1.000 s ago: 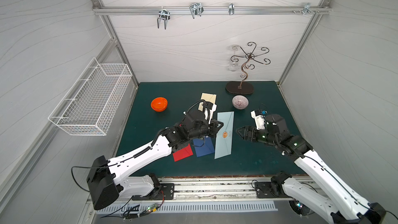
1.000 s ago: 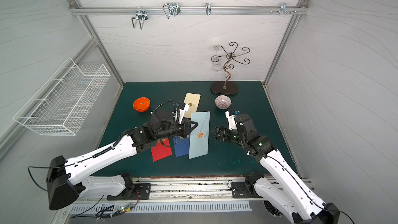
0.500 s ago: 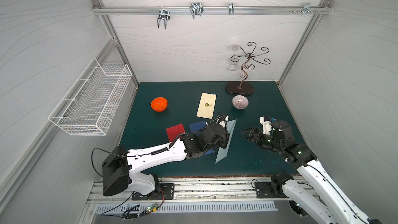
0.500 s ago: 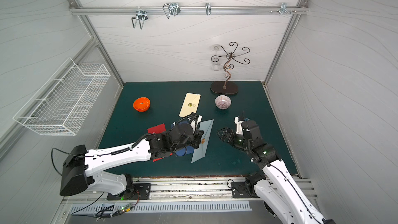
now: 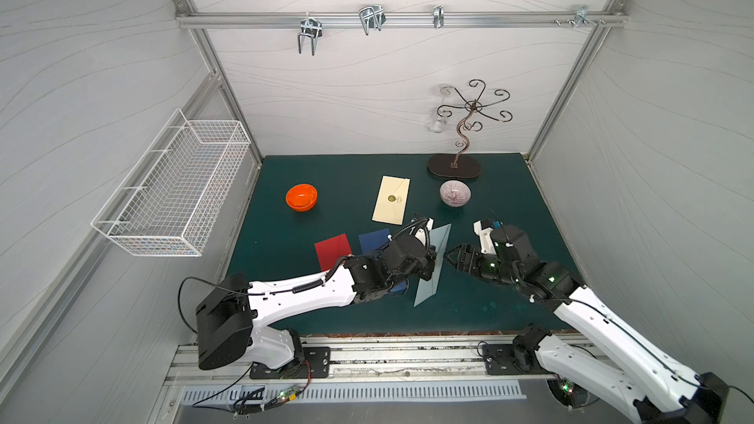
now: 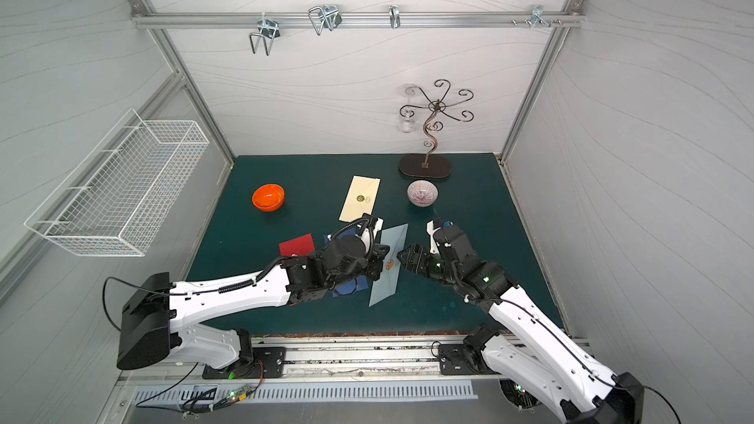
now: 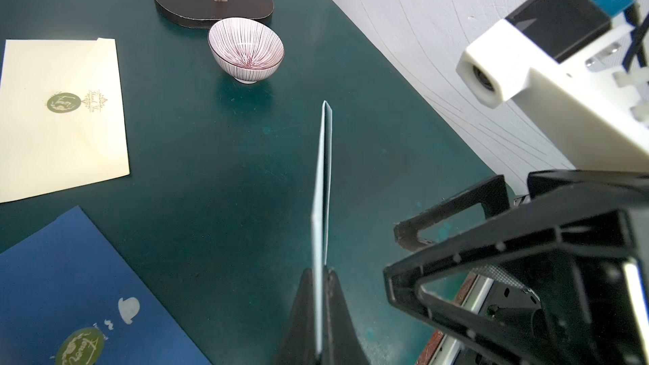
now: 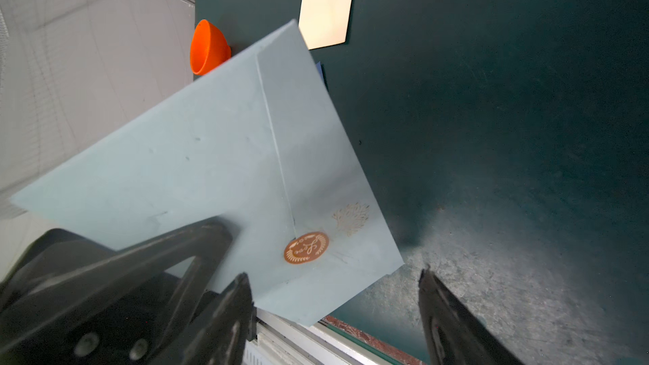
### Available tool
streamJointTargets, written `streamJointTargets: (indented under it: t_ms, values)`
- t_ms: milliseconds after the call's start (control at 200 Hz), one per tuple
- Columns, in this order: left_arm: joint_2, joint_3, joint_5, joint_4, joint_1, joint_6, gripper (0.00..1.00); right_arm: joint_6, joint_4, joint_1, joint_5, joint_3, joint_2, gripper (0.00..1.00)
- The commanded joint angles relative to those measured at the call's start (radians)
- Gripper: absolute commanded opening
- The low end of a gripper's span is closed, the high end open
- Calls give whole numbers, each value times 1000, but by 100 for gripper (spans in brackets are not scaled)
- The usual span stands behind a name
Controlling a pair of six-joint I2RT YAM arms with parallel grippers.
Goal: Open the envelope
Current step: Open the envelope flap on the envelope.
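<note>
A light blue envelope (image 5: 429, 289) (image 6: 391, 279) with a copper round seal (image 8: 306, 248) is lifted off the green mat and tilted up on edge. My left gripper (image 5: 431, 263) (image 7: 319, 270) is shut on one long edge of it, and the left wrist view shows the envelope (image 7: 323, 177) edge-on. My right gripper (image 5: 449, 256) (image 8: 334, 273) is open, facing the sealed flap side close to the seal. One finger (image 8: 238, 296) overlaps the envelope's lower edge; the other finger (image 8: 435, 296) is off the paper.
On the mat lie a cream envelope (image 5: 391, 205), a dark blue envelope (image 5: 373, 238) and a red one (image 5: 332, 250). An orange bowl (image 5: 301, 197) and a striped bowl (image 5: 455, 193) sit further back, near a wire stand (image 5: 453, 167). A wire basket (image 5: 179, 185) hangs on the left wall.
My left arm swung nearer, lowering the blue envelope a little and tilting it further up on edge. My right gripper moved in to the envelope and narrowed its jaws.
</note>
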Motion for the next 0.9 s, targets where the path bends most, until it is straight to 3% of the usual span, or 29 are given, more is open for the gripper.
streamJointTargets:
  t_ms: [0, 405, 695, 895]
  values:
    - [-10, -4, 2, 66, -1, 21, 0, 12, -12, 30, 76, 40, 26, 75]
    - [-42, -130, -17, 249, -2, 94, 0, 18, -108, 44, 217, 39, 6, 77]
    - [-52, -189, -57, 348, -1, 67, 0, 10, -93, 44, 219, 27, -7, 77]
    - [-44, -213, -27, 393, -2, 91, 0, 4, -68, 44, 179, 30, 6, 77]
